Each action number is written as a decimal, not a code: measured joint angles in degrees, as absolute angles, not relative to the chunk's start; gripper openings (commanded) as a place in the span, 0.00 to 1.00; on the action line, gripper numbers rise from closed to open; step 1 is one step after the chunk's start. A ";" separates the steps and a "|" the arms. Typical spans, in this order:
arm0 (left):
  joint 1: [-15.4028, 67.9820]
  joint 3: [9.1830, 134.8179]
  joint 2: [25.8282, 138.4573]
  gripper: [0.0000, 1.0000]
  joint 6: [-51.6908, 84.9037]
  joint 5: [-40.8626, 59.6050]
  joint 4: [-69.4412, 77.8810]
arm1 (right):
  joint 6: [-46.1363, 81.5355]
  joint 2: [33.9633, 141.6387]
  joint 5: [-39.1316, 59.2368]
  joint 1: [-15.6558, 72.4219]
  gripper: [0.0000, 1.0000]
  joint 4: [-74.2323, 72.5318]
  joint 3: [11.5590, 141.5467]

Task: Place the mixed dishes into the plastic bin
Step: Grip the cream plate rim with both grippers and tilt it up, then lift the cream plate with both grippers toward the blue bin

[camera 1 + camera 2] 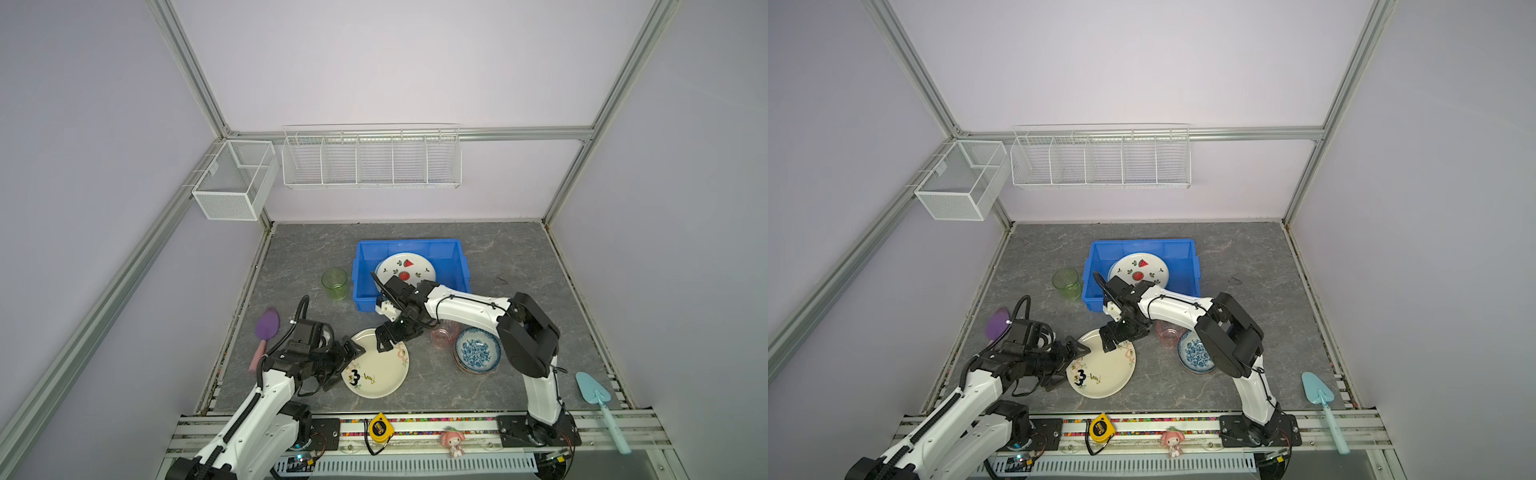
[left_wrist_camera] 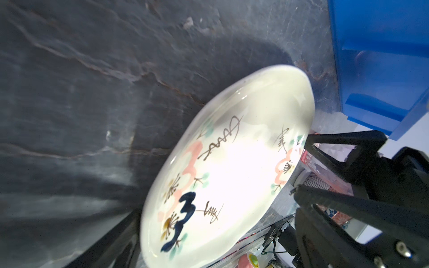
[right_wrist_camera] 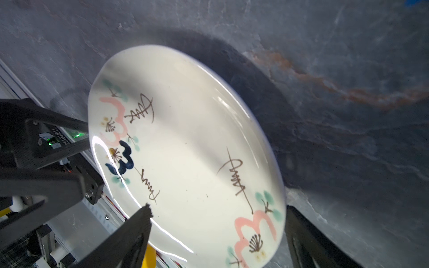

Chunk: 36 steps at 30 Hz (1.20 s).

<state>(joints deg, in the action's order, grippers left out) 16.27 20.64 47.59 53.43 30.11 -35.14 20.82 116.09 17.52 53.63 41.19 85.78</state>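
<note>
Left hand, jaws wide and empty, stands at the left rim of the cream "3" plate lying on the worktop, right hand likewise wide and empty at its far rim, blue plastic bin just beyond.

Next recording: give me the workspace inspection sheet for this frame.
Surface: grey marbled tabletop, one small dark mark.
Job's things: watermelon plate inside blue bin; cream "3" plate, green cup, pink cup, bowls outside it.
Clutter: purple spatula, light-blue spatula, tape measure, doll.
Hands: left hand and right hand open at the cream plate's rim; contact unclear.
Cables: black cable loops on both arms.
Surroundings: white wire baskets on the walls.
</note>
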 measured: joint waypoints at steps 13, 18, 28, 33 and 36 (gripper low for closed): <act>16.25 19.33 46.83 0.90 56.58 31.99 -31.46 | 20.73 117.93 16.38 53.69 0.91 42.15 86.61; 16.25 19.33 46.81 0.86 57.41 32.97 -29.52 | 20.53 118.24 15.90 53.71 0.91 43.00 86.94; 16.25 19.14 46.78 0.67 58.54 34.39 -26.37 | 20.36 118.89 15.51 53.71 0.91 44.07 87.44; 16.27 18.70 46.61 0.55 59.00 34.87 -25.50 | 20.34 119.04 15.59 53.71 0.91 44.31 87.85; 16.25 18.68 46.39 0.50 59.27 35.03 -25.02 | 20.34 119.11 15.73 53.71 0.91 44.34 88.05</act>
<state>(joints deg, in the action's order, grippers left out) 16.25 18.68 46.39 59.27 35.03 -25.02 20.34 119.11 15.73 53.71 44.34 88.05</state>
